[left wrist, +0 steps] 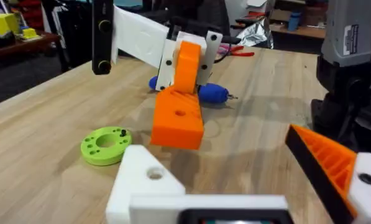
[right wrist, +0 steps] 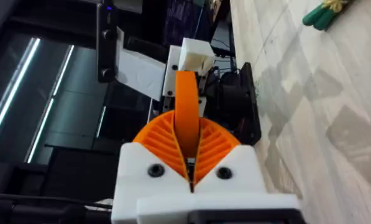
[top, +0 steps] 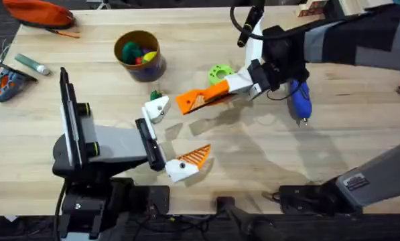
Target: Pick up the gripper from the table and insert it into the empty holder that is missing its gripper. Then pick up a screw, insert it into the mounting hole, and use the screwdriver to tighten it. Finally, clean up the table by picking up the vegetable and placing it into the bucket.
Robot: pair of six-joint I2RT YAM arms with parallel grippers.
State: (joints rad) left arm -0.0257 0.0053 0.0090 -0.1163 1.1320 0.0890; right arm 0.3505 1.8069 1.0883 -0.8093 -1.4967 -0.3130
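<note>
Pale wooden plank table [top: 360, 114], matte grain, carries everything. The left arm's claw [top: 167, 137] lies on its side with fingers spread wide, gripping nothing: one finger is the bare white angular plastic holder [top: 157, 107] with a dark screw hole, the other a white mount with an orange ribbed tip [top: 194, 158]. The right claw [top: 221, 94] is clamped tight on the small orange plastic wedge gripper [top: 191, 101], its ribbed pads pinching the wedge's narrow end, wedge nose just beside the holder, not seated yet. Risk: smooth hard plastic on plastic, so a tilted approach could jam the wedge against the holder edge or twist it out of the pinch; screw holes may then misalign. The round yellow-rimmed bucket [top: 140, 55] with dark blue wall sits beyond the left claw, toys inside. Slim blue pen-shaped screwdriver [top: 299, 98] lies behind the right claw. Lime-green holed disc [top: 220, 72] sits just beside the right claw. Slender dark-green toy vegetable [top: 155, 96] with tan end lies just beside the holder.
</note>
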